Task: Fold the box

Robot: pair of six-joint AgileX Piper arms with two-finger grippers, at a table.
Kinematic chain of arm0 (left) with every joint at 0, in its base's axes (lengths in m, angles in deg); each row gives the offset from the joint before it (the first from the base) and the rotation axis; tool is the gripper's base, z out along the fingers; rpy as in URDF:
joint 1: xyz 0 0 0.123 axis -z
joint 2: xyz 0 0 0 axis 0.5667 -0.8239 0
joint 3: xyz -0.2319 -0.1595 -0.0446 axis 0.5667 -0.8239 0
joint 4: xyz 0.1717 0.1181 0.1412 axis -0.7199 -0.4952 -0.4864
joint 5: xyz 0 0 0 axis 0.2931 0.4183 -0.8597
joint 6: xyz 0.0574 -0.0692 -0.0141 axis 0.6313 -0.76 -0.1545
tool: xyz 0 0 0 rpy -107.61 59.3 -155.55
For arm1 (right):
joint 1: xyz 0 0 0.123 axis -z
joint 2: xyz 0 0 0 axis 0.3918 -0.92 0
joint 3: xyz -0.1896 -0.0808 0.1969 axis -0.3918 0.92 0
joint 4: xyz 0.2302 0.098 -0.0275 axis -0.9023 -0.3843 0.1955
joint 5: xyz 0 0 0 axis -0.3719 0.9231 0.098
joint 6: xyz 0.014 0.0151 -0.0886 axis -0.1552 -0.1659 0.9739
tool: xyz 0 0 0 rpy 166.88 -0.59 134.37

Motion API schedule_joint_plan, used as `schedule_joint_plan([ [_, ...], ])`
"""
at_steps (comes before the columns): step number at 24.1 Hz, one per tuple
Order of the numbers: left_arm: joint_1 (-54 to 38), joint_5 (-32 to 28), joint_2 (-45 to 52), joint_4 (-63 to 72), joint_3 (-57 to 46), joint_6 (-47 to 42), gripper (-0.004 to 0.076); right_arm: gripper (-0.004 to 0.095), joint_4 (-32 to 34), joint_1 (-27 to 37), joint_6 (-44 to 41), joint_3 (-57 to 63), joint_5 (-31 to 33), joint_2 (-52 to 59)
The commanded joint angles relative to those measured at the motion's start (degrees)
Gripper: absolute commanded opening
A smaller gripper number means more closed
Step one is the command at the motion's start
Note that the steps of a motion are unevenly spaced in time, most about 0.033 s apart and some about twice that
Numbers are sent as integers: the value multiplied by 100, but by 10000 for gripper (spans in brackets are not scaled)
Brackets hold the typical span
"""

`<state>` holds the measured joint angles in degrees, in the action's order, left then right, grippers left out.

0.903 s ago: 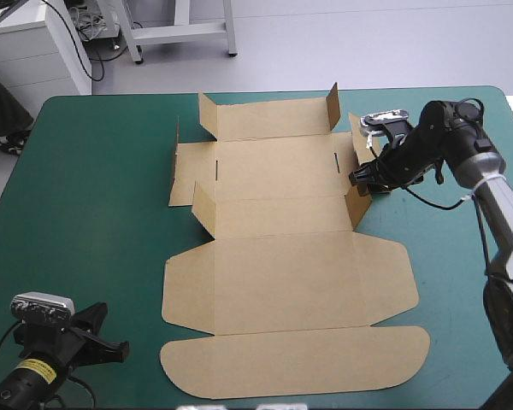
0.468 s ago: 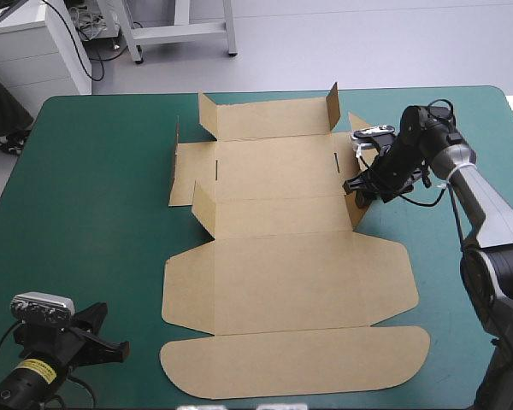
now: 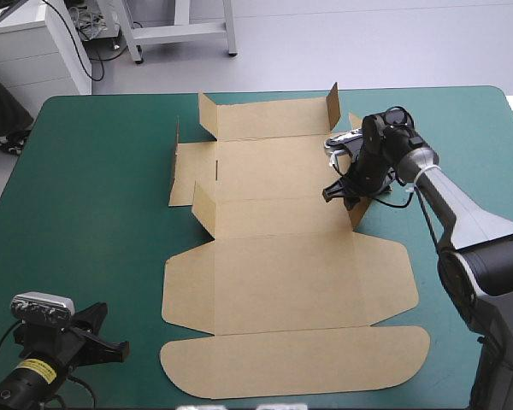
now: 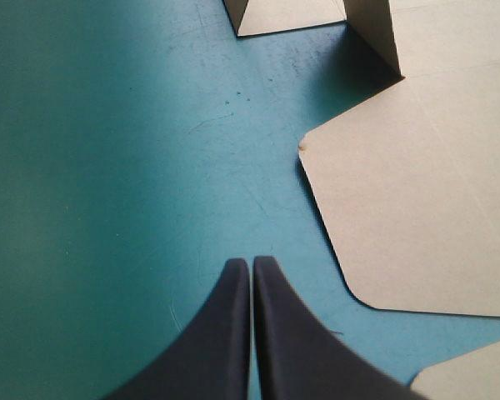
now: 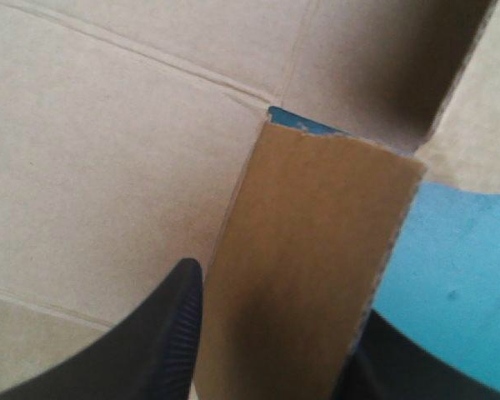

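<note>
We are straddling a raised flap (image 5: 317, 250) of the brown box (image 3: 282, 282) with the right gripper (image 5: 275, 308) spread apart, while the left gripper (image 4: 252, 265) is hovering clenched over the teal-green cover (image 4: 108, 167).

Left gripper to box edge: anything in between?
Nothing. In the left wrist view only bare teal-green cover lies between the shut left gripper and the nearest edge of the box. The high view shows the same bare stretch.

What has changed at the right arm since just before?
The right gripper swung in from beyond the right edge of the box toward the table's left. It now straddles a raised side flap, fingers apart. The left gripper, shut, and the rest of the sheet lie as before.
</note>
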<state>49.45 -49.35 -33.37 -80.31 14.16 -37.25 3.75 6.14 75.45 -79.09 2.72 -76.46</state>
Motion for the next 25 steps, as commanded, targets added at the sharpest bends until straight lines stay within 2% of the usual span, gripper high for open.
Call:
schedule_joint_plan([
  [1,1,-359,-65,59,181,-28,-8,174,66,5,-47,-264,224,232],
  [4,1,-359,-65,59,181,-28,-8,-1,63,5,232,-264,234,232],
  [5,1,-359,-65,59,181,-28,-8,-18,63,5,282,-264,234,232],
  [11,1,-359,-65,59,181,-28,-8,-19,83,5,954,-330,-34,219],
  [14,1,-359,-65,59,181,-28,-8,-19,20,1,1853,-887,-230,141],
  [18,1,-359,-65,59,181,-28,-8,-20,4,1,2324,-1518,46,8],
  [19,1,-359,-65,59,181,-28,-8,-20,-25,-35,2680,-1772,239,-59],
  [22,1,-359,-65,59,181,-28,-8,-20,-14,-256,3342,-1863,239,-86],
  [25,1,-359,-65,59,181,-28,-8,-20,16,-643,3374,-1863,239,-197],
])
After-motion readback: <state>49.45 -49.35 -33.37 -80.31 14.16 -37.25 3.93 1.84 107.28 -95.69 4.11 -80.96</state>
